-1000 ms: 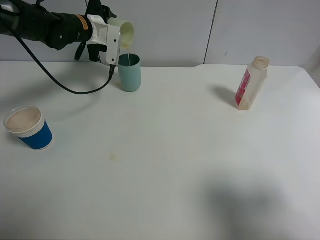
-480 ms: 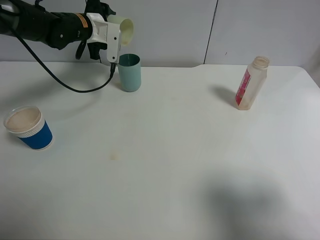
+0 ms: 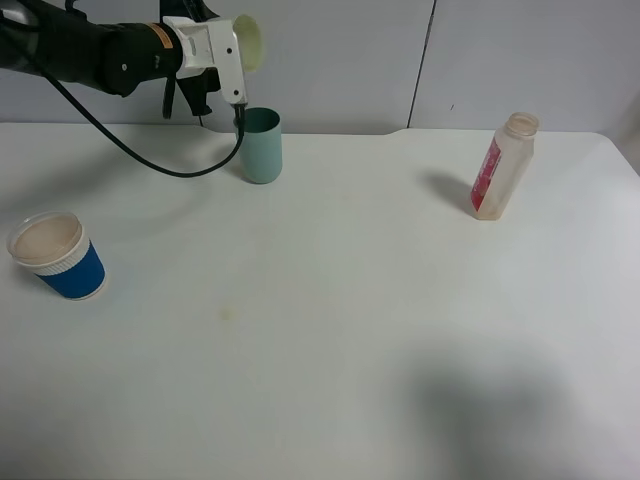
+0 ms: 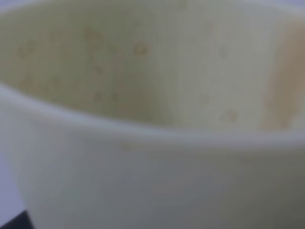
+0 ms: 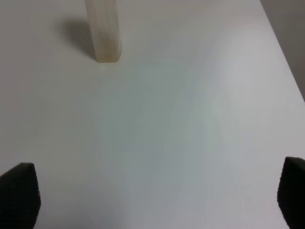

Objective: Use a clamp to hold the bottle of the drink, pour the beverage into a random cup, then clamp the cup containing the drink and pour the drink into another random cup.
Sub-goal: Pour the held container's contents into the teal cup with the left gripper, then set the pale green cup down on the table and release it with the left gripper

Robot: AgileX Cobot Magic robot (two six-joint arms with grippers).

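High at the back left, my left gripper [image 3: 232,52] is shut on a pale yellow-green cup [image 3: 250,41]. That cup lies on its side with its mouth to the right, just above a teal cup [image 3: 260,146] standing on the table. No stream falls from it. The pale cup's wet, droplet-speckled inside [image 4: 152,86] fills the left wrist view. The bottle [image 3: 503,166] stands uncapped at the back right, and its base [image 5: 102,33] shows in the right wrist view. My right gripper [image 5: 155,195] is open over bare table, well short of the bottle.
A blue cup with a white rim [image 3: 58,257] stands at the left, holding a pale brownish drink. The white table [image 3: 350,320] ends at a grey wall behind. A black cable [image 3: 130,165] loops from the left arm to the left gripper.
A thin stream ran from the pale cup into the teal cup a second ago; it has stopped. The left gripper has lifted the pale cup slightly and tipped it back.
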